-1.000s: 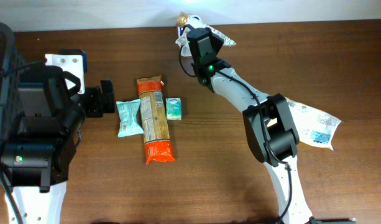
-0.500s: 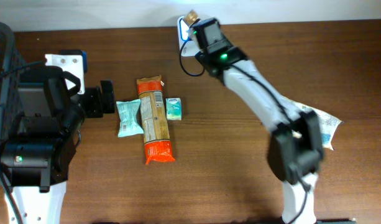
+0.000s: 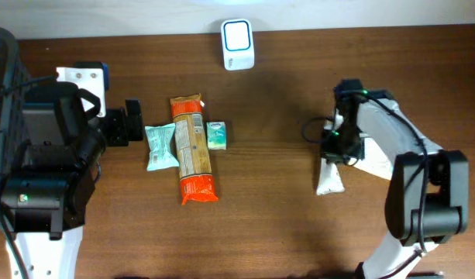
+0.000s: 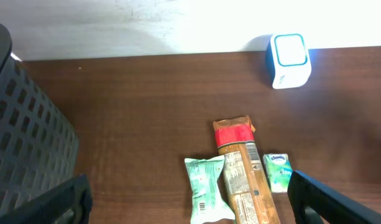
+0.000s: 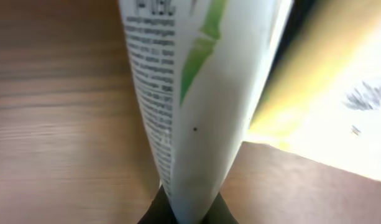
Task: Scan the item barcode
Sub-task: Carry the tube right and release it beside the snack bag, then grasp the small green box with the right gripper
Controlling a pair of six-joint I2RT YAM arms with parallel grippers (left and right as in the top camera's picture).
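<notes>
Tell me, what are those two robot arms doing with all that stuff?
The right tool is shut on a white pouch with green print, holding it low by the brown wooden table, well away from the white scanner with the blue ring. The left tool is open and empty, waiting beside a teal snack packet, a long orange-ended pasta pack and a small green tissue pack.
</notes>
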